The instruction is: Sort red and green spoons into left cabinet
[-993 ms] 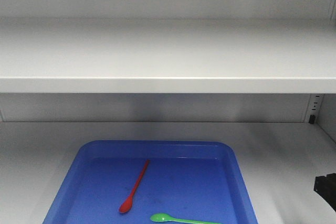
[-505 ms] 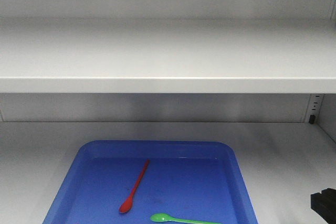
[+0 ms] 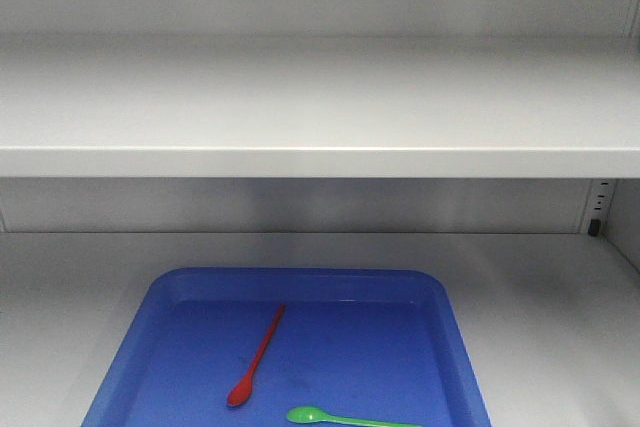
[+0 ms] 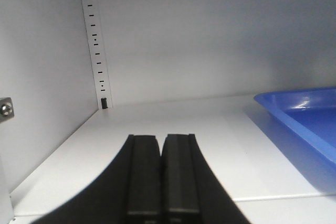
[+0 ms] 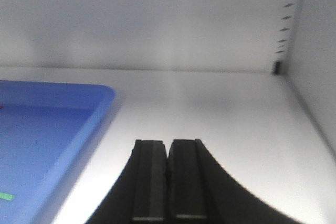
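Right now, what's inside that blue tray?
The blue tray holds a red spoon and a green spoon, lying apart. Its near edge is out of frame, so anything there is unseen.

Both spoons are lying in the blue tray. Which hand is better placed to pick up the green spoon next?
Probably the right hand. The green spoon lies toward the right of the blue tray, and the right wrist view shows the tray rim close to that hand. The left hand sits off the tray's left side. Both hands are shut and empty.

I find no legible text, label, brand, number or sign on any surface in my views; the light grey metal cabinet carries no markings.
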Available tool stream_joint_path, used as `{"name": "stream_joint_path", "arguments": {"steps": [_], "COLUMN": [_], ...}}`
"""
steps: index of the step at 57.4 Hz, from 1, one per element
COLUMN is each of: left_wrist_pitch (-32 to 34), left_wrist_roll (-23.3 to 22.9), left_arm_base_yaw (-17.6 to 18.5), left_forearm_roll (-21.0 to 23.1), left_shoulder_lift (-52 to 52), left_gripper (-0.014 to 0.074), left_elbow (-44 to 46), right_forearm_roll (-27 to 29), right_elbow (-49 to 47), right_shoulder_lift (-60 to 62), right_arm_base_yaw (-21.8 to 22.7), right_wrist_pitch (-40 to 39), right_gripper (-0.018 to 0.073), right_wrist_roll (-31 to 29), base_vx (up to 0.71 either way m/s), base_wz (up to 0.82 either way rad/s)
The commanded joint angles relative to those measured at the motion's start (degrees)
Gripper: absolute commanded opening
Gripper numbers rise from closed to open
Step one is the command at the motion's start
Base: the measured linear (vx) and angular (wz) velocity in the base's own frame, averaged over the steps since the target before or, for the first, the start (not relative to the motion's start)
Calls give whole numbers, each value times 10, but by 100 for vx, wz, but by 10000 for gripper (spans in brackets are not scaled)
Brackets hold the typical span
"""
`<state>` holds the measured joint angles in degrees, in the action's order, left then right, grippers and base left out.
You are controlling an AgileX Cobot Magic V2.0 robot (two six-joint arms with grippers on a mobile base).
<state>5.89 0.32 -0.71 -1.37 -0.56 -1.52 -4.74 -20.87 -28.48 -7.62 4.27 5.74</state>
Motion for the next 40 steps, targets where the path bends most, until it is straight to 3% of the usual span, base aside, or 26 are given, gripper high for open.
{"name": "stream_joint_path", "arguments": {"steps": [1, 24, 40], "left_wrist_pitch": [48, 48, 48], "left_wrist_roll": [-3, -3, -3], "left_arm_base_yaw": [-1, -1, -1], "left_forearm_roll": [1, 1, 1], "left_shoulder_lift": [-12, -12, -11], "left_gripper": [-4, -4, -4], "left_elbow": [-9, -9, -9], "right_forearm_roll": [-1, 5, 3], "right_elbow": [23, 209, 230], "right_shoulder_lift": [55, 297, 298], "right_arm_base_yaw": [17, 21, 19], "right_wrist_pitch": [-52, -54, -62], "right_gripper": [-3, -3, -3], "right_wrist_roll": [-12, -8, 4], "base_vx": [0, 0, 0], "base_wz": [0, 0, 0]}}
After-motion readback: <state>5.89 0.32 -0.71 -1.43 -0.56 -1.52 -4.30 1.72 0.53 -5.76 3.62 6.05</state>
